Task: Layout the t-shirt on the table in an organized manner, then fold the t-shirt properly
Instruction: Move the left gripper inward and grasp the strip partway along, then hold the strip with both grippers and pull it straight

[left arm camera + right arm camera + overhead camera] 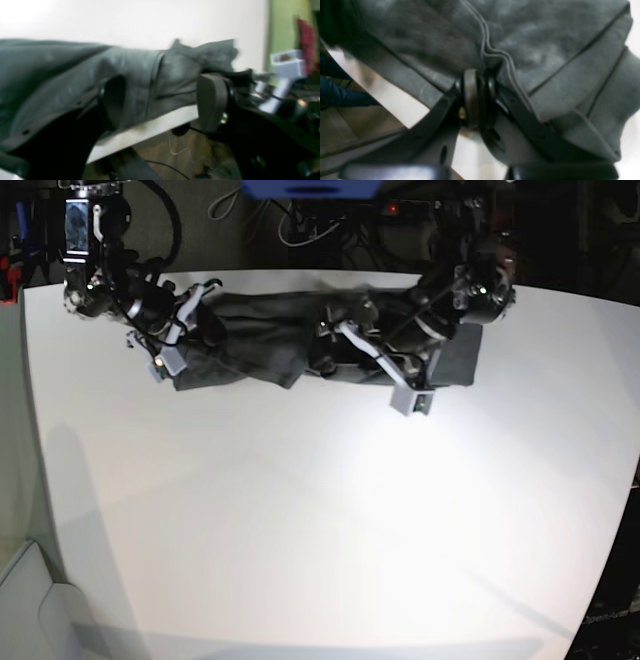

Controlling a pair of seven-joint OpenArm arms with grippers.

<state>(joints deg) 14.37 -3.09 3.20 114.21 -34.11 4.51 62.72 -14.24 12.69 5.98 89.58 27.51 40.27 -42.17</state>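
Now, shirt: the t-shirt [270, 345] lies bunched in a long dark strip at the far side of the table [320, 530] (none of it hangs over the edge).
Left gripper: the left gripper [160, 100] has its two fingers spread wide apart, with grey cloth showing between them.
Right gripper: the right gripper [476, 97] has its fingers pressed together, pinching a fold of the shirt by a seam.
Picture: both wrist views are blurry.

Brownish floor [155, 150] with loose cables [170, 168] — green wall [285, 27] beyond
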